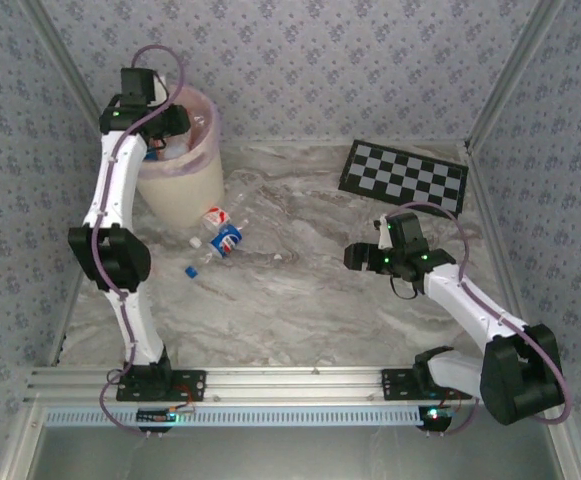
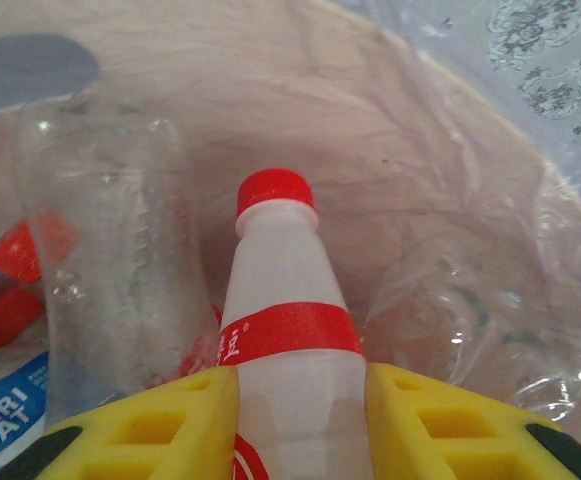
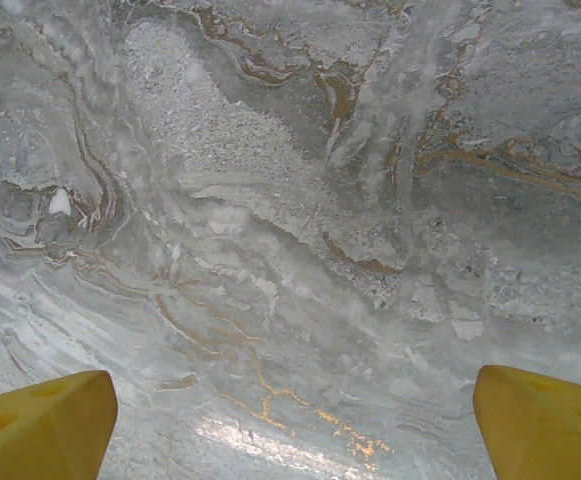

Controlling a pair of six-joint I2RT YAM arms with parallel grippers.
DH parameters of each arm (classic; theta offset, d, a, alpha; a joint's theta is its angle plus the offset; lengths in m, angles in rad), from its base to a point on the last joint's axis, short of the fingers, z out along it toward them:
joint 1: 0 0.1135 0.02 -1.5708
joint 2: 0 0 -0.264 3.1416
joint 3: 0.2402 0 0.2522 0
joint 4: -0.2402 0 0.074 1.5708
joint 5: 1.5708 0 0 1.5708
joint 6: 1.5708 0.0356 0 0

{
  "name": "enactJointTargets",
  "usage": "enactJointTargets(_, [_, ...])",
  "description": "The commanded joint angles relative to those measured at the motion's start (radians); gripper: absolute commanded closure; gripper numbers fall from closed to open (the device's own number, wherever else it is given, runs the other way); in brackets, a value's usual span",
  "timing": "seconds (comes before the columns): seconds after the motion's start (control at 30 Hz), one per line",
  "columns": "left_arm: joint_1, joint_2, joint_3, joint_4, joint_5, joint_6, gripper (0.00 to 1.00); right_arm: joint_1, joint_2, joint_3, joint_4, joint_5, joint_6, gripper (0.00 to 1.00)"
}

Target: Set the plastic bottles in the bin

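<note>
The left gripper (image 2: 302, 395), at the bottom of the left wrist view, pinched the lower body of a white, red-capped bottle (image 2: 280, 290) between its yellow fingers (image 2: 170, 420), with the cap pointing up the frame into the bin (image 1: 182, 185). In the top view this grip sat at the upper left, above the bin's mouth. Other clear bottles (image 2: 105, 250) lay inside the bin against the pale liner (image 2: 470, 170). At least two more loose bottles (image 1: 227, 240) lay on the marble table (image 1: 310, 300) just beside the bin's foot, left of centre. The right gripper (image 1: 358, 257), right of centre, hung over bare marble with its jaws spread wide and nothing between them. Judged handling: the bottles appeared empty, hence light, thin-walled and easily dented. They also looked smooth, so inclined to roll or to squirt out of a hard pinch. A moderate hold across the labelled mid-body, square to the long axis, seemed safest, since the neck and cap were narrow and tapered.
</note>
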Motion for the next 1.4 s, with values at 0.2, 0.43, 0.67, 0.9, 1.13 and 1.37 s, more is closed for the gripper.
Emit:
enactJointTargets(0.2, [-0.046, 0.083, -0.035, -0.122, -0.071, 0.072, 0.68, 0.003, -0.039, -0.004, -0.015, 0.009, 0.007, 0.06])
enactJointTargets(0.43, [-0.041, -0.123, -0.388, 0.123, -0.064, 0.062, 0.74, 0.004, -0.036, -0.012, -0.007, 0.004, 0.009, 0.06])
enactJointTargets(0.67, [-0.039, -0.292, -0.427, 0.193, -0.039, 0.055, 0.68, 0.006, -0.027, -0.001, 0.003, 0.005, 0.013, 0.06])
enactJointTargets(0.9, [-0.04, -0.362, -0.45, 0.14, -0.085, 0.088, 0.67, 0.012, -0.025, -0.005, 0.007, 0.0, 0.018, 0.06])
enactJointTargets(1.13, [-0.042, -0.432, -0.591, 0.127, -0.084, 0.089, 0.72, 0.011, -0.04, 0.001, -0.007, 0.009, 0.013, 0.06])
enactJointTargets(1.37, [-0.047, -0.438, -0.69, 0.184, -0.037, 0.047, 0.74, 0.023, -0.014, 0.015, 0.003, -0.003, 0.019, 0.06])
